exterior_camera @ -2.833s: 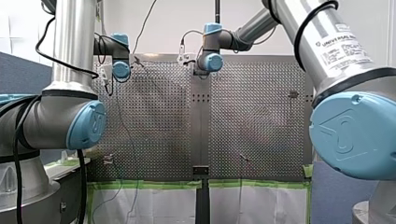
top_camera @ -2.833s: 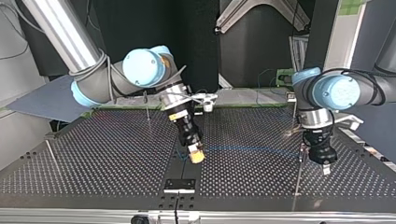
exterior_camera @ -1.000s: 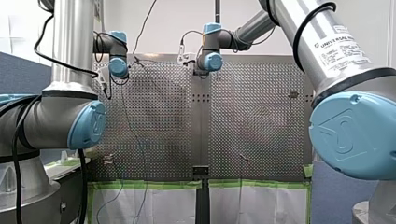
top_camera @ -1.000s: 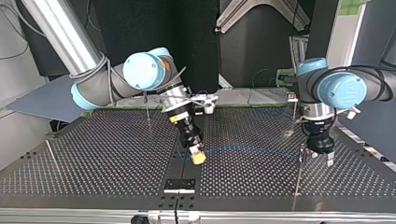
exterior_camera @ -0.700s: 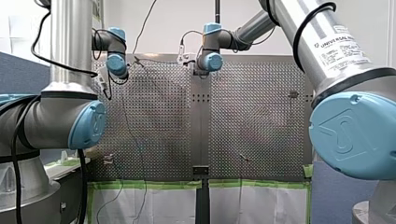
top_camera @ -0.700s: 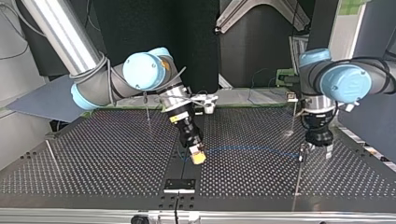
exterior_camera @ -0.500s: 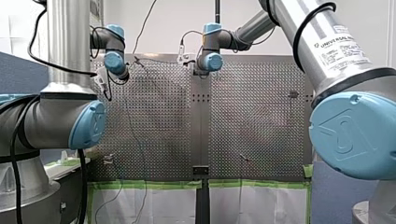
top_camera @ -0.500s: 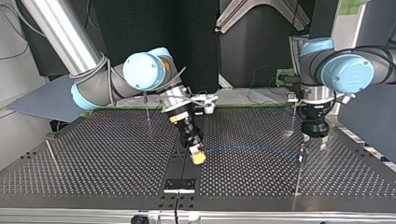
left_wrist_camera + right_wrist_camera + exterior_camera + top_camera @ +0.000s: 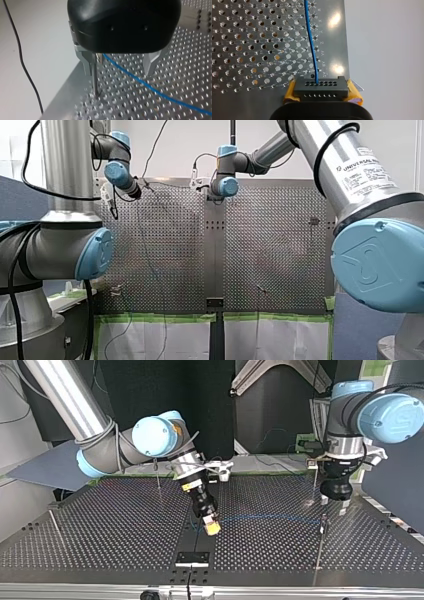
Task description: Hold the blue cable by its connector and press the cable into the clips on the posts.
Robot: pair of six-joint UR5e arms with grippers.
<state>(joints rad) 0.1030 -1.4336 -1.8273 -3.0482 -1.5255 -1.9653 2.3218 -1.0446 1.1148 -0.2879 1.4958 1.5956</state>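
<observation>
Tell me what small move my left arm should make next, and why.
Probably lift my left hand straight up, clear of the post: its fingers are open, holding nothing, the blue cable already reaches the post's top, and my right hand holds the connector.

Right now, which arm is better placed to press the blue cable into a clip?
Left, I'd say. My left claw is open, straddling the blue cable beside a post; my right claw is shut on the connector.

Pale wall (image 9: 180,145), perforated metal table (image 9: 270,245), green tape (image 9: 150,318) along its edge, dark panels (image 9: 125,390) behind
</observation>
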